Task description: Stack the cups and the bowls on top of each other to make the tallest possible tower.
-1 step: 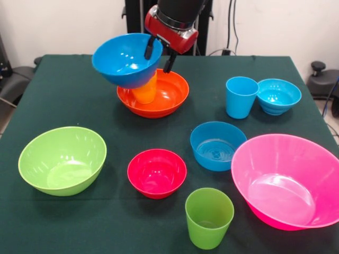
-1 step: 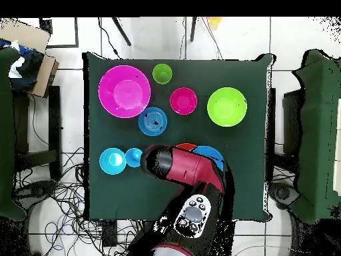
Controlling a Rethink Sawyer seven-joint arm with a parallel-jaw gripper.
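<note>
Arm (image 2: 190,175) overhead hides orange cup (image 1: 145,89).

Dark green cloth (image 1: 63,95) covers the table; plain white wall (image 1: 63,26) behind it, cables (image 1: 231,26) hanging down the wall near a black post (image 1: 132,16). From above, the floor (image 2: 293,53) is white tile with dark grout lines, tangled black cables (image 2: 60,200) lying beside the table. Dark green-covered tables (image 2: 320,133) stand at two opposite sides, and a cardboard box (image 2: 30,40) sits in one corner.
</note>
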